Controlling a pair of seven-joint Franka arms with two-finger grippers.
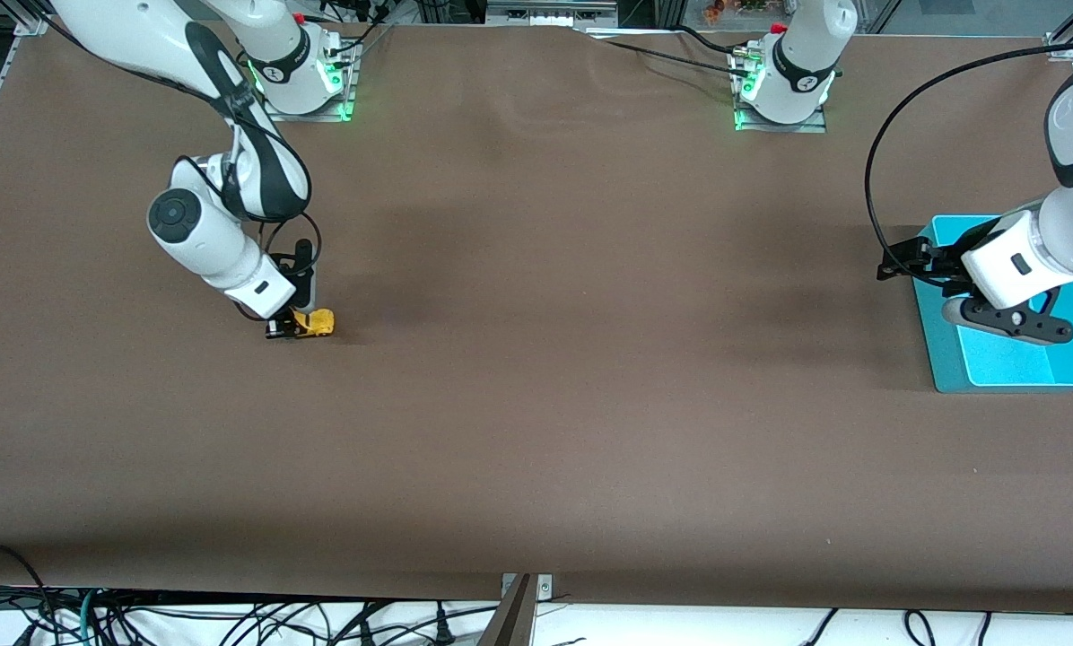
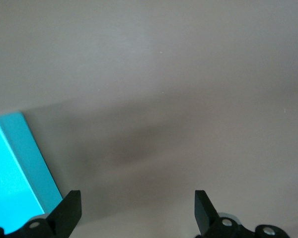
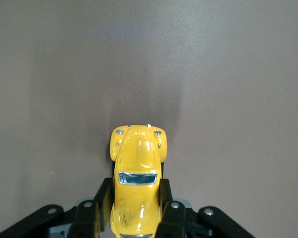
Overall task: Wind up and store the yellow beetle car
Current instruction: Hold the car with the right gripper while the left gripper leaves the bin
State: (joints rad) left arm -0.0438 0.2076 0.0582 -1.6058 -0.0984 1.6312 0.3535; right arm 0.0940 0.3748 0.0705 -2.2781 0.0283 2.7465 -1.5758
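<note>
The yellow beetle car is a tiny rounded toy with a dark window, low at the brown table toward the right arm's end. My right gripper is shut on it, one finger on each side of its body. In the right wrist view the car sits between the black fingers with its end pointing away over the table. My left gripper is open and empty over the edge of a cyan tray. In the left wrist view its fingertips stand wide apart, with the tray's corner beside them.
The cyan tray lies at the left arm's end of the table. The brown table top spreads wide between the two arms. Cables hang along the table's edge nearest the front camera.
</note>
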